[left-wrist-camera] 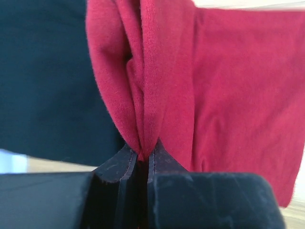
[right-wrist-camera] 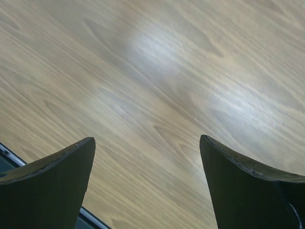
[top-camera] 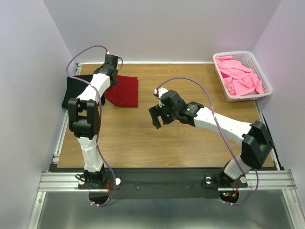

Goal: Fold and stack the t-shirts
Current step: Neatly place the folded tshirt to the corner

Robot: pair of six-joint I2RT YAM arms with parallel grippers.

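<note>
1. Top external view: dark red t-shirt (top-camera: 125,91) lies folded on the wooden surface (top-camera: 143,143), far-left area. Black t-shirt (top-camera: 75,90) lies just beside it on its left; whether the edges touch or overlap, cannot tell.
2. Pink t-shirts (top-camera: 239,76) are heaped in a white lattice basket (top-camera: 268,86) at the far-right corner.
3. Left wrist view: left fingers (left-wrist-camera: 116,169) clenched on a pinched-up ridge of the dark red t-shirt's fabric. Black cloth shows behind, to the left.
4. Right wrist view: right fingers (right-wrist-camera: 52,174) spread wide, grasping nothing, bare wood beneath.
5. Top external view: right arm hangs over mid-surface, well apart from every shirt.
</note>
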